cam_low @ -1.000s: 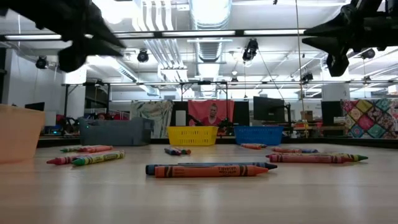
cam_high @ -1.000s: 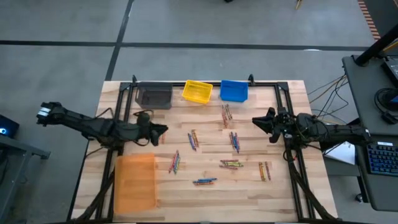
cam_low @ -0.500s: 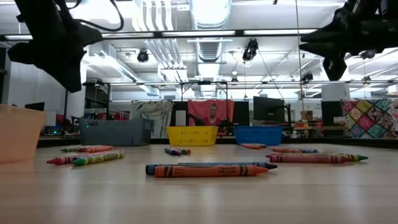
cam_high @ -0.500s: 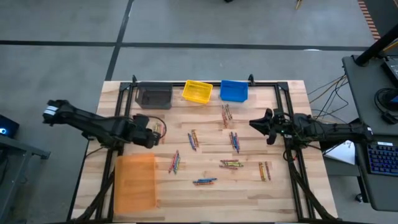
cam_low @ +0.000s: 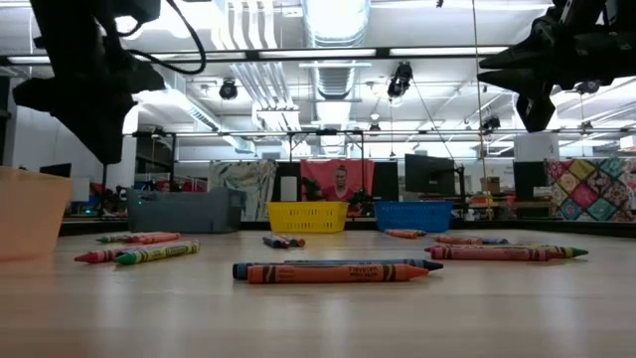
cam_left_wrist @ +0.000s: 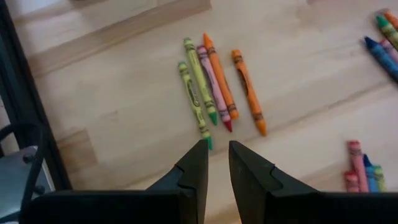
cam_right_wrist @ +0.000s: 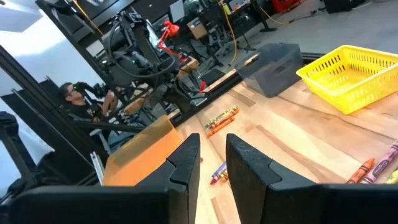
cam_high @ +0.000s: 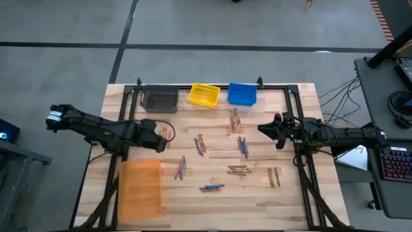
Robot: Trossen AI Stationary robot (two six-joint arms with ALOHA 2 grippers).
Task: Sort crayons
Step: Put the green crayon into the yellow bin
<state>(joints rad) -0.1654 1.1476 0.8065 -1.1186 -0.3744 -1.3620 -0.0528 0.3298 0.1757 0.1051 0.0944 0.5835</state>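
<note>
Left hand: my left hand point(cam_left_wrist: 216, 163) hangs above the left side of the pale wooden worktop point(cam_high: 212, 201), its dark fingers point(cam_left_wrist: 194, 169) nearly together with only a thin gap, empty; in the low view point(cam_low: 94, 94) it is just a dark mass, finger shape unreadable.
Right hand: my right hand point(cam_right_wrist: 211, 163) hovers above the right side of the worktop, fingers a narrow slot apart, gripping nothing; from above point(cam_high: 267, 129) it is too small to judge.
Crayons near left hand: a small cluster of thin wax crayons, green, pinkish-red and orange point(cam_left_wrist: 214, 90), lies flat just ahead of my left fingertips, not touched; from above my arm hides most of it point(cam_high: 165, 133).
Other crayons: loose groups are scattered across the middle and right of the worktop point(cam_high: 239, 169); single colours are hard to tell from above. At table height a blue and an orange one lie side by side point(cam_low: 338, 269).
Bins: the grey plastic bin point(cam_high: 159, 100), yellow mesh basket point(cam_high: 204, 95) and blue plastic bin point(cam_high: 242, 94) stand along the far edge; the translucent orange plastic bin point(cam_high: 140, 187) sits near left, cut off in the low view.
Contents of bins: cannot tell.
</note>
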